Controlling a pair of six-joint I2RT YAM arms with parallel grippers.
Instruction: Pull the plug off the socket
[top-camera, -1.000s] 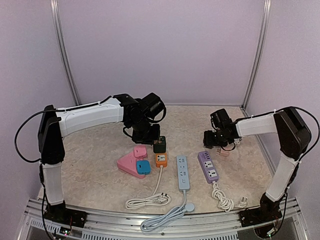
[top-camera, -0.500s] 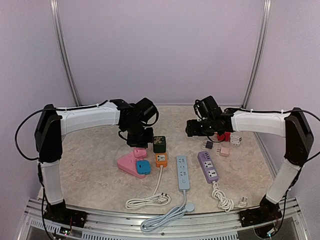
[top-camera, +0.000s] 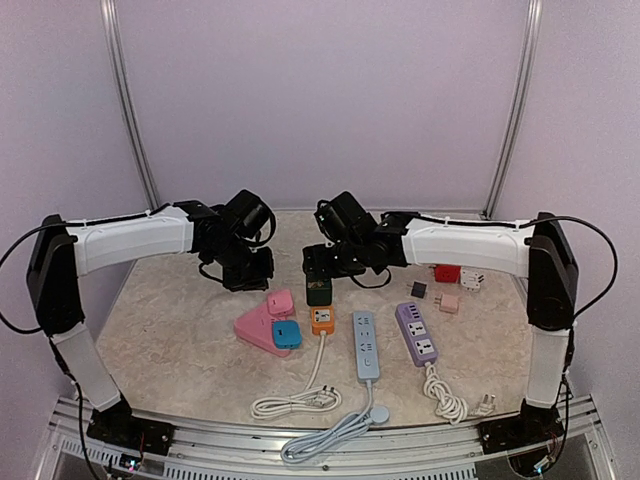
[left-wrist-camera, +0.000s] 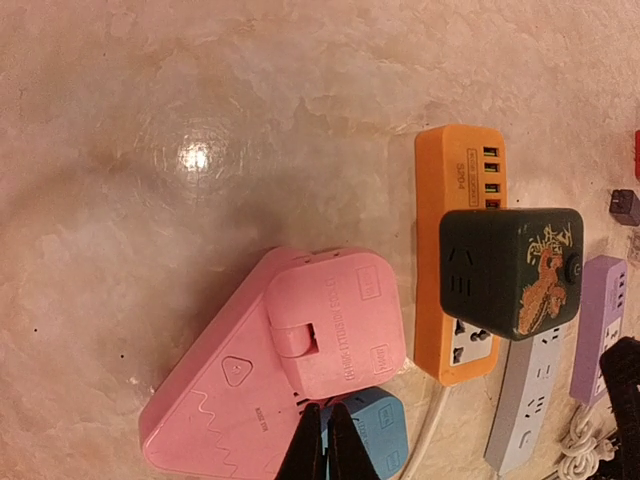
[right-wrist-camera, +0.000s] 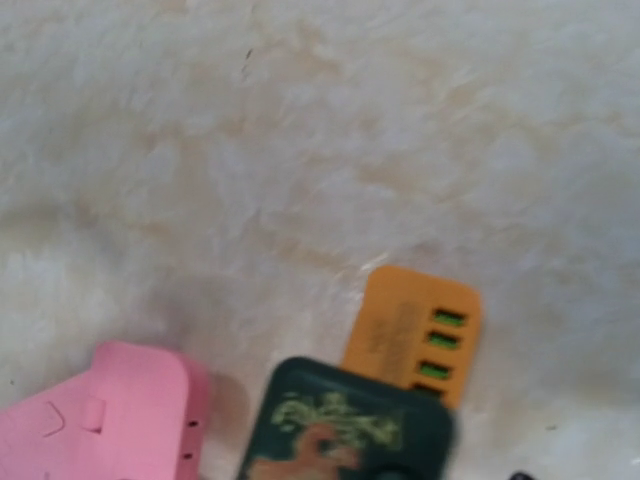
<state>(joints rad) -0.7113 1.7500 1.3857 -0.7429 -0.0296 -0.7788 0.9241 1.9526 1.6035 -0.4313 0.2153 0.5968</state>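
Left claw (left-wrist-camera: 325, 455), pinched closed, hangs near pink socket (left-wrist-camera: 300, 370); right claw (top-camera: 318, 265), open, hovers at green plug (top-camera: 319, 290), upright on orange socket (top-camera: 322, 321) lying lengthwise near-to-far.

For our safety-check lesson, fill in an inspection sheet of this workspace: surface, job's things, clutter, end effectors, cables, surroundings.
Surface: marbled tabletop, no spills seen.
Job's things: dark green cube plug seated on the orange socket.
Clutter: pink triangular socket, grey-blue power strip, purple power strip, red adapter.
End effectors: left end effector shut, holding nothing; right end effector close by the cube plug, jaws open.
Cables: white coiled cable at the near edge.
Surroundings: plain walls; nothing else seen.
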